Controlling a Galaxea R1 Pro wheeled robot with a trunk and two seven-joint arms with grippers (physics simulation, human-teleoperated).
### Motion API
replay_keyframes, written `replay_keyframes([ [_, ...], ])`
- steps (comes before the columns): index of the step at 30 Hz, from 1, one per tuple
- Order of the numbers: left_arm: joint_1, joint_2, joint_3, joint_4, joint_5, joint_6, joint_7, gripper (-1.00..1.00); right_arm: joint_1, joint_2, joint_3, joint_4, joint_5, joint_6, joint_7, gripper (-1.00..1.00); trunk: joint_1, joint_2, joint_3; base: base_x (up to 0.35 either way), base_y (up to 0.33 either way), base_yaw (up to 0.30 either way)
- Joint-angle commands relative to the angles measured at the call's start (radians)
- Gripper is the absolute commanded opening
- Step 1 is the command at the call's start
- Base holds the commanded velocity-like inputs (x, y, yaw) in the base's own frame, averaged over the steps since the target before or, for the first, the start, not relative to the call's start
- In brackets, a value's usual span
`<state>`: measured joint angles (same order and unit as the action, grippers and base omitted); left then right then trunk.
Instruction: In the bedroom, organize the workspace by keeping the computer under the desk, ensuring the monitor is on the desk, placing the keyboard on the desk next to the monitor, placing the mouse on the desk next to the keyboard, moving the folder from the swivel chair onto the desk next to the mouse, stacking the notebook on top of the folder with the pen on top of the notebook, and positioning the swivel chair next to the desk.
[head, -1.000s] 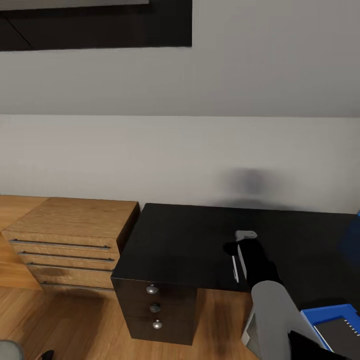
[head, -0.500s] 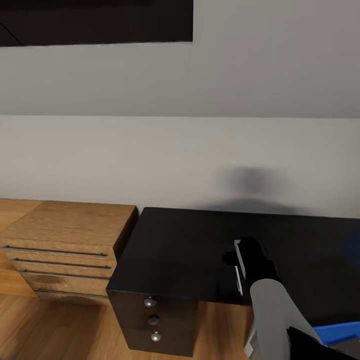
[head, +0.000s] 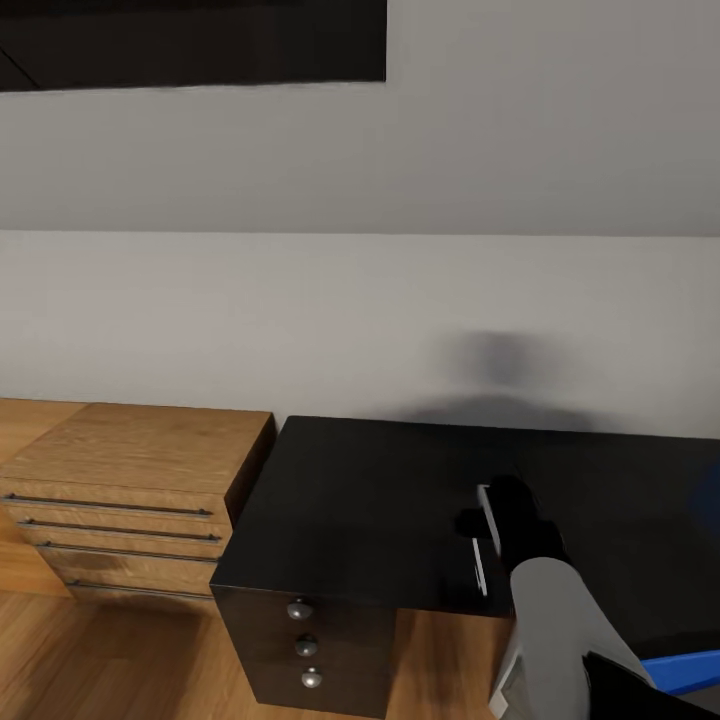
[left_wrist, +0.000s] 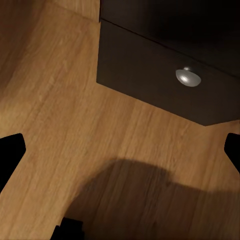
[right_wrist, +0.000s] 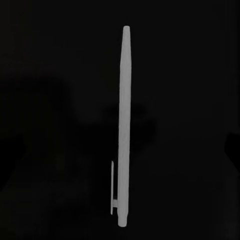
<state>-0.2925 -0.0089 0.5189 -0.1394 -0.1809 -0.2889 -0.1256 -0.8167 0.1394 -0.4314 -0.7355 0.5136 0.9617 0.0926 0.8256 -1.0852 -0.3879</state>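
Observation:
A thin white pen (right_wrist: 122, 125) lies on the desk's black top (head: 370, 490). In the head view the pen (head: 479, 570) shows as a short white streak near the desk's front edge. My right gripper (head: 497, 522) hangs right over it, open, with the pen midway between its dark fingertips (right_wrist: 233, 146) and untouched. At the lower right corner a sliver of the blue folder (head: 685, 668) peeks out past my right forearm. My left gripper (left_wrist: 122, 150) is open and empty above the wooden floor, near the desk's black drawer unit (left_wrist: 165, 75).
A light wooden drawer chest (head: 130, 480) stands against the desk's left end. Three round knobs (head: 300, 608) mark the black drawers below the desk top. A pale wall (head: 360, 320) rises behind, with a dark panel (head: 190, 40) high up. Wooden floor (head: 110, 660) lies in front.
The whole view has shifted, so the folder has slid almost out at the lower right. My right gripper has settled slightly closer over the pen, which has stayed put.

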Motion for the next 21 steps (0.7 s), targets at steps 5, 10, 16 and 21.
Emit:
replay_keyframes([
  [5, -0.001, -0.009, 0.01, -0.005, -0.009, -0.003, -0.003, 1.0, -0.002, 0.01, -0.006, 0.016, 0.017, 0.02, 0.009, 1.0, 0.0, -0.001, -0.001, 0.001, 0.0, 0.0],
  [10, -0.001, -0.009, 0.009, -0.005, -0.009, -0.003, -0.003, 1.0, -0.002, 0.006, -0.005, 0.017, 0.016, 0.036, 0.009, 1.0, 0.0, -0.001, -0.001, 0.0, 0.0, 0.0],
  [16, -0.001, -0.002, 0.008, -0.005, -0.008, -0.003, -0.003, 1.0, -0.001, -0.014, -0.004, 0.022, 0.013, 0.069, 0.011, 1.0, 0.0, -0.001, -0.001, 0.0, 0.0, 0.0],
  [21, -0.001, -0.001, 0.007, -0.005, -0.008, -0.003, -0.003, 1.0, -0.001, -0.019, -0.004, 0.023, 0.013, 0.079, 0.012, 1.0, 0.0, -0.001, -0.001, 0.0, 0.0, 0.0],
])
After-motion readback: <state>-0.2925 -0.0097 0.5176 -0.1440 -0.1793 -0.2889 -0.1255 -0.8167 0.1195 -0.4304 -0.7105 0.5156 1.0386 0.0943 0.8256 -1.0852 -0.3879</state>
